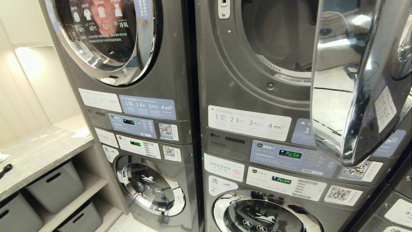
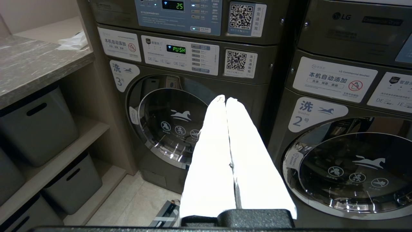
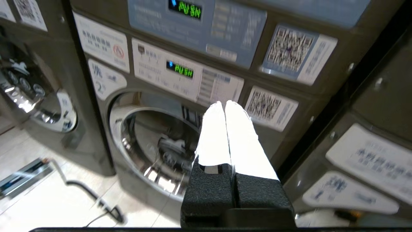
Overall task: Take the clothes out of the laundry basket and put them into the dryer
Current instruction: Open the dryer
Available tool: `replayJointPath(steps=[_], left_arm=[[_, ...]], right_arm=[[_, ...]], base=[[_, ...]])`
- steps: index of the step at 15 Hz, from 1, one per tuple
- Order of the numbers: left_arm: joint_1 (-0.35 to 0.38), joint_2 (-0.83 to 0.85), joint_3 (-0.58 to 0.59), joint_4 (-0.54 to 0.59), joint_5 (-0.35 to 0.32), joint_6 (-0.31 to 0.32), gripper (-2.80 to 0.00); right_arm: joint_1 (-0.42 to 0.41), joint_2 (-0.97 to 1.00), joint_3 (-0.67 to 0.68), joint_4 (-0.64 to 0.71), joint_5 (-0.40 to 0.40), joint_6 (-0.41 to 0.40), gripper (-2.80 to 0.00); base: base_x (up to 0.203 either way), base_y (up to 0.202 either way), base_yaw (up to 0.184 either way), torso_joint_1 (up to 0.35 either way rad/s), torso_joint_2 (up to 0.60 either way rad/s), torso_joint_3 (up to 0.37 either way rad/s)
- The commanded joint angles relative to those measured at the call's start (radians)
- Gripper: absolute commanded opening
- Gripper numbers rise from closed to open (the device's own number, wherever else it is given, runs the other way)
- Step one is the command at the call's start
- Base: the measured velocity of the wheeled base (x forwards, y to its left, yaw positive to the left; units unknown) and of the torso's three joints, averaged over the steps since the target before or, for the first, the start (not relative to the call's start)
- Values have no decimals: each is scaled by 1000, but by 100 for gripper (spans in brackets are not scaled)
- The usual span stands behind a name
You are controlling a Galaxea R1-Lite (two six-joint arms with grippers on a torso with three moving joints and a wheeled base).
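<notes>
The dryer (image 1: 283,38) on the upper right stands with its chrome door (image 1: 351,80) swung open, and its drum is dark inside. The laundry basket and the clothes are out of view. Neither arm shows in the head view. My left gripper (image 2: 225,98) is shut with its white fingers (image 2: 212,154) pressed together and nothing between them; it hangs in front of washer number 3 (image 2: 170,125). My right gripper (image 3: 224,103) is also shut and empty, and it points at washer number 2 (image 3: 151,145) below the open dryer.
A second stacked dryer (image 1: 106,35) on the left has its door closed. A grey stone counter (image 1: 38,151) with grey storage bins (image 1: 56,185) under it stands at the far left. A black cable (image 3: 93,196) and a flat strip (image 2: 164,212) lie on the tiled floor.
</notes>
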Motion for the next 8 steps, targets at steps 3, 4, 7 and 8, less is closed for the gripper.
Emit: replayJointPath(steps=[3,4,7,8], left_arm=[[-1,-3,0,0,0,0,-280],[-1,-3,0,0,0,0,-280],[-1,-3,0,0,0,0,-280],[0,-3,0,0,0,0,-280]], right_arm=[[-4,-113,0,11,-1,19,-280],[-4,-113,1,10,-11,36,-280],[-4,-113,1,10,-10,39,-280],[-4,-112,1,12,-10,39,-280]], base=[[0,0,0,0,0,0],[0,0,0,0,0,0],[0,0,0,0,0,0],[0,0,0,0,0,0]])
